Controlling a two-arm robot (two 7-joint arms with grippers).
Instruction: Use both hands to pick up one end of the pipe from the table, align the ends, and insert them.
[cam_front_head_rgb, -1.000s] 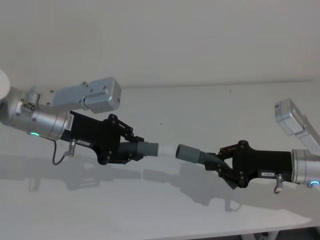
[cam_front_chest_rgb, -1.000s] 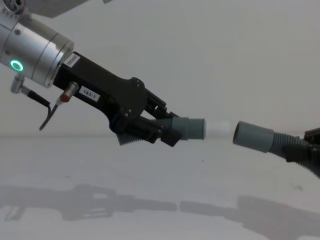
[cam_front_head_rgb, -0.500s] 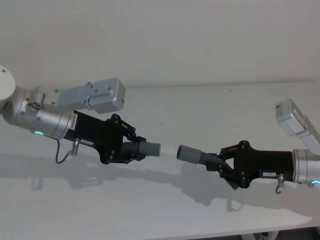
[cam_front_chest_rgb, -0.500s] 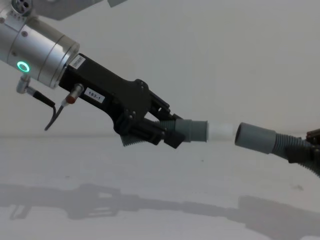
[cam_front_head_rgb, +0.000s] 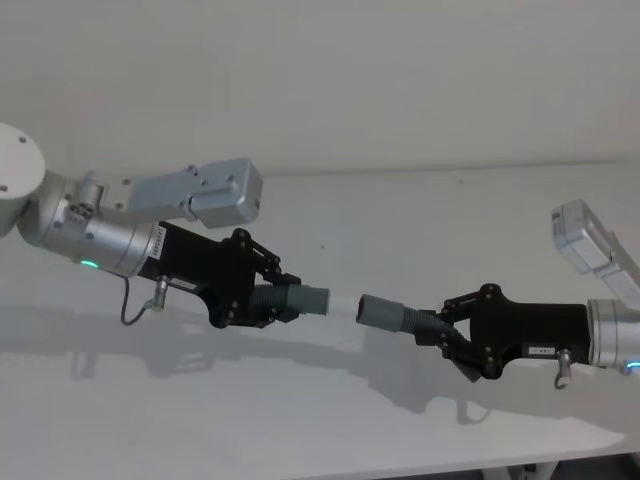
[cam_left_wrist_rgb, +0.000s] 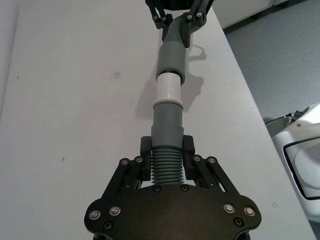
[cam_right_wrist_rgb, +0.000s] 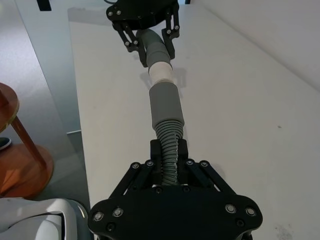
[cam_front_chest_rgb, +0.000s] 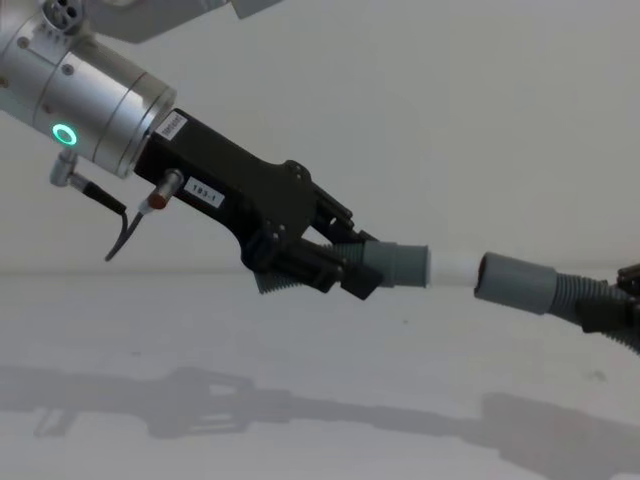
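Status: pickup is done on both sides.

- The black plastic jawed left gripper, on the silver cylindrical arm, is clamped on the ribs of the first dark grey ribbed hose piece, just behind its smooth grey collar.
- The black plastic jawed right gripper is closed the same way around the ribs of the second dark grey ribbed hose piece.
- Both pieces are in the air above the plain white-grey table, between the two grippers. Nothing is resting on the surface.

Alignment looks done. In both wrist views the narrow white tip and the wider open grey cuff sit on one line. The chest view shows a slight kink at the joint.

Insertion has barely started, at most. The tip meets the cuff mouth, and most of the white length is exposed. From these angles I can't tell whether the tip is inside the lip or only butted against it.

What's left, in my judgement, is an axial push until the white section seats inside the cuff. Off-axis load could buckle the flexible ribs, so keep it straight.
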